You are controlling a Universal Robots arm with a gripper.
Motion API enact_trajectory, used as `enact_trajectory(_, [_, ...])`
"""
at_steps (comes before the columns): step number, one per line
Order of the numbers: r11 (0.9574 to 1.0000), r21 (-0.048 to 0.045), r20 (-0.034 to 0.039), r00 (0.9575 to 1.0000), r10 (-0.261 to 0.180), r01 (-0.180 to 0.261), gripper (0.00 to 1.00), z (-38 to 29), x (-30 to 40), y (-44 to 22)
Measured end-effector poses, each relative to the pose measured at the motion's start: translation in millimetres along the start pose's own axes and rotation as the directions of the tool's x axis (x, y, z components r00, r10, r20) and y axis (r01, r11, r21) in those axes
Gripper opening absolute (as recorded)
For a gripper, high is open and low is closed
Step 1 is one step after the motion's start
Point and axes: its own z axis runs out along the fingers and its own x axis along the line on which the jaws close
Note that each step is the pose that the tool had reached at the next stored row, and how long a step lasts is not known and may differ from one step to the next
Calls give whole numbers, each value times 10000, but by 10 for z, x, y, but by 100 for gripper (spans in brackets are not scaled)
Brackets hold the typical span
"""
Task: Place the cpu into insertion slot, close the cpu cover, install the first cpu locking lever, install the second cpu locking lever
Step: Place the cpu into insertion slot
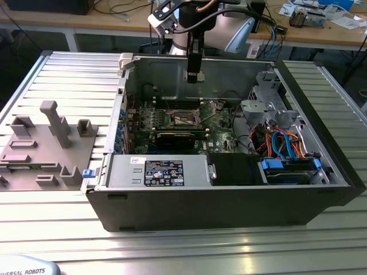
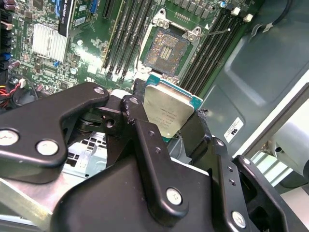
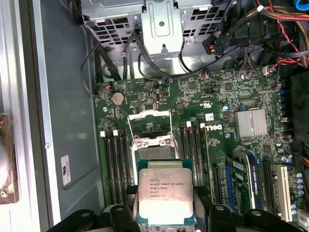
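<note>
My gripper (image 1: 195, 76) hangs inside the open black computer case, above the green motherboard (image 1: 215, 123), shut on the cpu. The cpu (image 2: 166, 110) is a flat square chip with a silvery top, pinched at two opposite edges between the black fingers (image 2: 195, 130). In the first wrist view the cpu (image 3: 165, 197) sits in the air a short way from the insertion slot (image 3: 149, 126), not touching it. The insertion slot (image 2: 166, 48) lies uncovered, its contacts showing. The cpu cover (image 3: 152, 142) looks raised at the slot's edge. Thin wire locking levers (image 2: 217, 31) stand swung away from the slot.
Memory slots (image 3: 116, 164) flank the socket on both sides. A silver heatsink (image 3: 251, 123) and a long card (image 1: 175, 139) sit nearby. The drive cage (image 1: 261, 106) and bundled cables (image 1: 281, 140) fill the exterior view's right. A grey fixture tray (image 1: 46, 143) lies outside the case.
</note>
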Motion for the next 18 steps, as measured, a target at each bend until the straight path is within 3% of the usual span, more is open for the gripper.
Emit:
enact_trajectory(1, [10000, 0, 0, 10000, 0, 0, 54, 1, 0, 0])
enact_trajectory(3, [10000, 0, 0, 10000, 0, 0, 54, 120, -2, -2])
enact_trajectory(17, [10000, 0, 1, 10000, 0, 0, 54, 150, -3, -3])
enact_trajectory(18, [10000, 0, 0, 10000, 0, 0, 54, 174, -3, -3])
